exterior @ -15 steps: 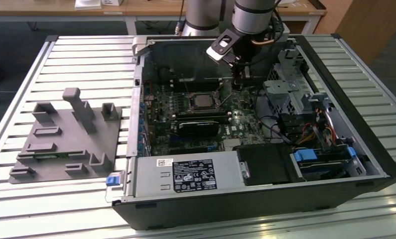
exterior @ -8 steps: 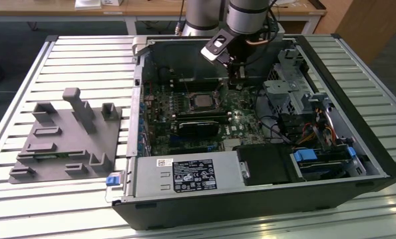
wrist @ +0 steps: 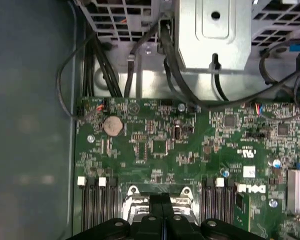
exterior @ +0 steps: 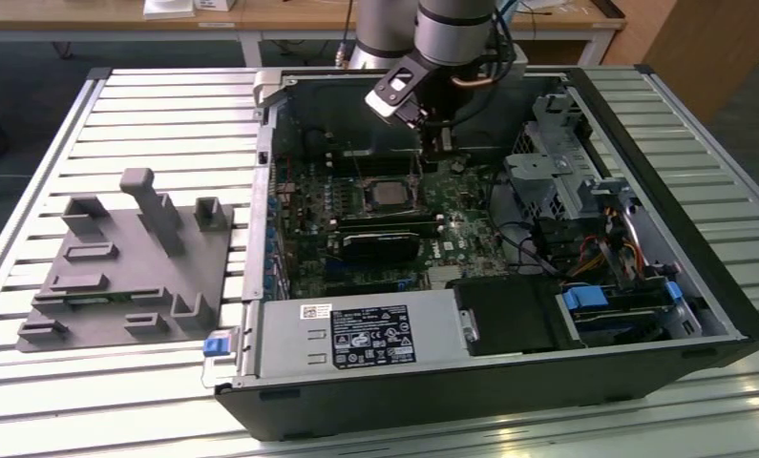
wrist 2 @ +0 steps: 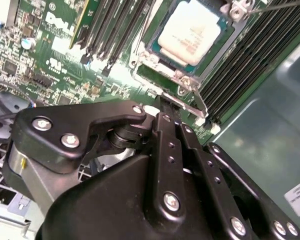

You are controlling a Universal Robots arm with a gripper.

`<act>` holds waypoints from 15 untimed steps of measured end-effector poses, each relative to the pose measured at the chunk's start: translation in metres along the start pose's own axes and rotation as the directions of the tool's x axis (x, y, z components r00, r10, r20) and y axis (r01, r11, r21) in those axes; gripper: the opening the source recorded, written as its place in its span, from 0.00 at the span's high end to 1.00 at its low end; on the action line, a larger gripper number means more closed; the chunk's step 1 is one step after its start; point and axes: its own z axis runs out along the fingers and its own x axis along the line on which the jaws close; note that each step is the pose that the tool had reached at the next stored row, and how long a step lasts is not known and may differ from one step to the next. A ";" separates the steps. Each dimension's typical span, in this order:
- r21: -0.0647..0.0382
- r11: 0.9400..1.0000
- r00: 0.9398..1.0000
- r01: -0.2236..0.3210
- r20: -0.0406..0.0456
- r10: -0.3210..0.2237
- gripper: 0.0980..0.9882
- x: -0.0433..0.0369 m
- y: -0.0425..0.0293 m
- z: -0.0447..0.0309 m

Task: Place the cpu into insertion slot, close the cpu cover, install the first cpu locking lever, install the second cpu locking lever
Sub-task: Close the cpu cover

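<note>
Gripper [wrist 2: 166,109] closed, nothing visibly held; it stands just beside the insertion slot [wrist 2: 184,82] rim; the cpu [wrist 2: 190,31] lies seated straight ahead of it.

**What the fingers cover and the edges cut off**

In the second wrist view the chip [wrist 2: 190,30], just beyond the fingers [wrist 2: 162,130], is cut by the picture's edge. The fingertips, pressed together, hide the nearest stretch of the socket [wrist 2: 140,57] rim, and whether anything thin sits between them cannot be told. In the first wrist view the gripper [wrist: 161,197] covers the socket's middle, leaving a bare metal corner on either side of the fingers; the picture's edge cuts off the rest. In the exterior view the socket's parts around the chip, just past the fingertips, are too small to tell apart.
</note>
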 end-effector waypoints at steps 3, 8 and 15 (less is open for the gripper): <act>0.000 1.000 1.000 0.000 0.000 0.000 0.99 0.0000 -0.0046 0.0001; 0.000 1.000 1.000 0.000 0.000 0.000 0.99 0.0001 -0.0104 0.0008; 0.000 1.000 1.000 0.000 0.000 0.000 0.99 -0.0032 -0.0167 0.0057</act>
